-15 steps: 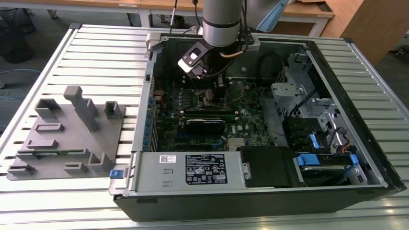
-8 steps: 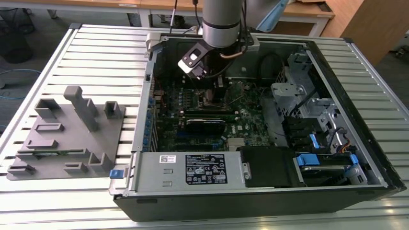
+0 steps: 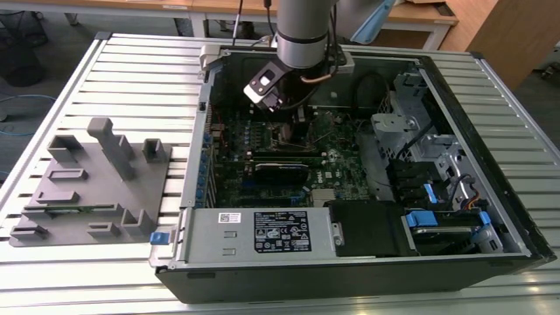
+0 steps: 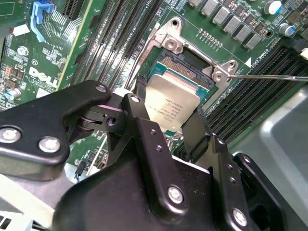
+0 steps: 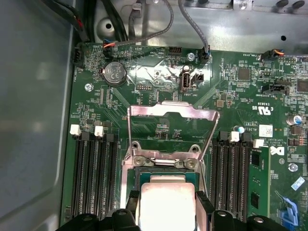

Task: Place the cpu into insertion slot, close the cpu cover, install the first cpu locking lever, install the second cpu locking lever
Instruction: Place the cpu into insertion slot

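Black jaws, clamped on two opposite edges of the cpu, hold it directly over the slot, whose dark contact field shows beyond the chip; whether it is seated cannot be judged. The cover stands open beside the slot on the green board. In the exterior view the arm reaches into the open case on the table.

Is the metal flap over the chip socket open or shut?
Open. In the first wrist view the cpu cover stands swung up off the insertion slot, green board showing through its window; the pincer holds the cpu.
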Motion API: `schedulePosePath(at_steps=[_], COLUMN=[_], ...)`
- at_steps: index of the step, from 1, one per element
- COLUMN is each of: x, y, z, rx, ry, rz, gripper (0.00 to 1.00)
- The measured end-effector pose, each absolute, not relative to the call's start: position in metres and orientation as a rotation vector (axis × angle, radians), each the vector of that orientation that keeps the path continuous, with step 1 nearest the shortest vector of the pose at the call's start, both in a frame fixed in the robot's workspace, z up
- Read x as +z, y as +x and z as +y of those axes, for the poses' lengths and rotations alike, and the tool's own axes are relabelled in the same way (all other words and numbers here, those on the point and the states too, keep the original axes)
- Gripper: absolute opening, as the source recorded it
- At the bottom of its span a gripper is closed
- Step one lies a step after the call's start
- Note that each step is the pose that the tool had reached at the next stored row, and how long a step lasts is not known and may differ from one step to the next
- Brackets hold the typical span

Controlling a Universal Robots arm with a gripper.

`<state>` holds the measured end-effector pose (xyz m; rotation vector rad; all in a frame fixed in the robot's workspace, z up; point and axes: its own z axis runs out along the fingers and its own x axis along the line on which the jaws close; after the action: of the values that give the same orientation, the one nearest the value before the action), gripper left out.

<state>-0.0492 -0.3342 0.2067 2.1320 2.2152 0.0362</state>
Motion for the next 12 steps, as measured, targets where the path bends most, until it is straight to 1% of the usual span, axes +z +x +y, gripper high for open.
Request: schedulePosePath(at_steps=[12], x=[0.2044], y=[-0.0501], z=[-0.3339], rx=[0.036], ry=[2.132], rz=[2.215], gripper=[0.54])
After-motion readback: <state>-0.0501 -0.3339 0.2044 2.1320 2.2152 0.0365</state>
